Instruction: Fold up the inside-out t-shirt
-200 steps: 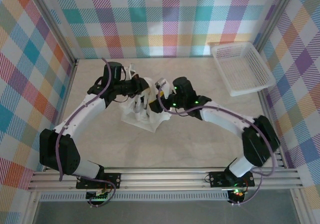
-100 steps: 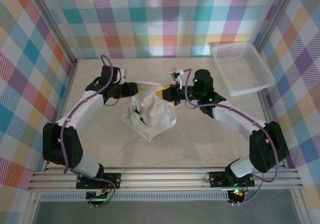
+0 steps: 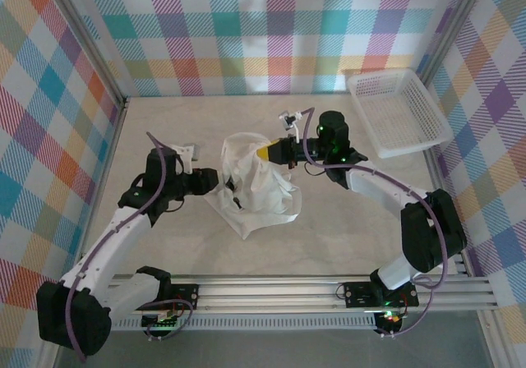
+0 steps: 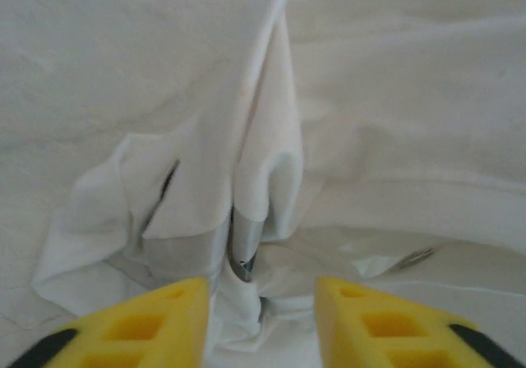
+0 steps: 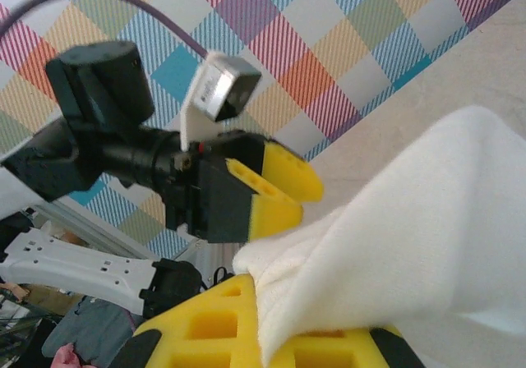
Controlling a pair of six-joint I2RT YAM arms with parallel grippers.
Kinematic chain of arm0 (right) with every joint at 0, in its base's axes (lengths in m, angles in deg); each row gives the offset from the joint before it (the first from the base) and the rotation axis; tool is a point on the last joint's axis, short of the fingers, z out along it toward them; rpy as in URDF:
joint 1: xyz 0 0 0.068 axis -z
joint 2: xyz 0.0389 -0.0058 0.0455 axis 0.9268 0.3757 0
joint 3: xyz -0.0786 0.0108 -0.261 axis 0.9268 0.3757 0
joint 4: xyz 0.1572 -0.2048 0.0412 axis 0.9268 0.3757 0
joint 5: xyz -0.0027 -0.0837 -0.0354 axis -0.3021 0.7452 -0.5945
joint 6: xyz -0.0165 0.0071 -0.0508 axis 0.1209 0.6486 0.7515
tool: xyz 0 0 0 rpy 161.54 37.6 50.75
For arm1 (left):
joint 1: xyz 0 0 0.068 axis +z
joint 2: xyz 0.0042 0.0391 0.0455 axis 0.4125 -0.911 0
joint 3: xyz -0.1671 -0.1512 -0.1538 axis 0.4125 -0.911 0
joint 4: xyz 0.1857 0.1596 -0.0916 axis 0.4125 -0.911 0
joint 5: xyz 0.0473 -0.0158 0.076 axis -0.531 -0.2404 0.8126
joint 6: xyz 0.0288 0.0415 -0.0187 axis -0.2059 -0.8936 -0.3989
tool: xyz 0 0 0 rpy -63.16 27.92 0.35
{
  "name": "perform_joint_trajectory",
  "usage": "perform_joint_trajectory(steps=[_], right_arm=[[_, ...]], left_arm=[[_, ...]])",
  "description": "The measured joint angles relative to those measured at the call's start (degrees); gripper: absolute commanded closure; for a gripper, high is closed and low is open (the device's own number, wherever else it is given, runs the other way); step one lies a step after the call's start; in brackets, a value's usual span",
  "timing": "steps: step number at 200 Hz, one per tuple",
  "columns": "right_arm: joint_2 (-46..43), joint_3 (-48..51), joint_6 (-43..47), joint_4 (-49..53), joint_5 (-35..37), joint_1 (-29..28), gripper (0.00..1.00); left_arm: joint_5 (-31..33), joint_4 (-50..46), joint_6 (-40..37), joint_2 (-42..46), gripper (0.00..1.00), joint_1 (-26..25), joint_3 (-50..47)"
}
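Pinching t-shirt (image 3: pixel 259 194), right end effector (image 3: pixel 265 151), left end effector (image 3: pixel 214 179) parted.

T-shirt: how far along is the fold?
Done: nothing folded yet; the t-shirt lies in a crumpled heap in the middle of the table. In hand: the right gripper is shut on a pinch of cloth at the heap's far edge; the left gripper is open at its left side, gripping nothing. Left: spread it flat, then make every fold.
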Motion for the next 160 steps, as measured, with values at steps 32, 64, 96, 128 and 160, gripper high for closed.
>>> perform_joint_trajectory(steps=[32, 64, 96, 128, 160], right_arm=[[0.28, -1.07, -0.35, 1.29, -0.68, 0.00, 1.00], [0.28, -1.29, -0.37, 2.89, -0.81, 0.00, 1.00], [0.24, -1.29, -0.35, 3.96, -0.83, 0.00, 1.00], [-0.35, -1.29, 0.74, 6.99, -0.48, 0.42, 1.00], [-1.38, 0.04, 0.85, 7.39, 1.16, 4.11, 0.91]], left_arm=[[-2.25, 5.95, 3.15, -8.46, 0.37, -4.90, 1.38], [3.15, 7.02, 6.91, -19.19, 0.27, -6.75, 6.47], [5.92, 9.42, 11.85, -27.71, 0.49, -4.76, 9.86], [3.37, 11.87, 15.52, -31.30, 1.00, -3.54, 11.47], [-1.73, 13.11, 17.97, -28.48, 1.00, -2.73, 12.33]])
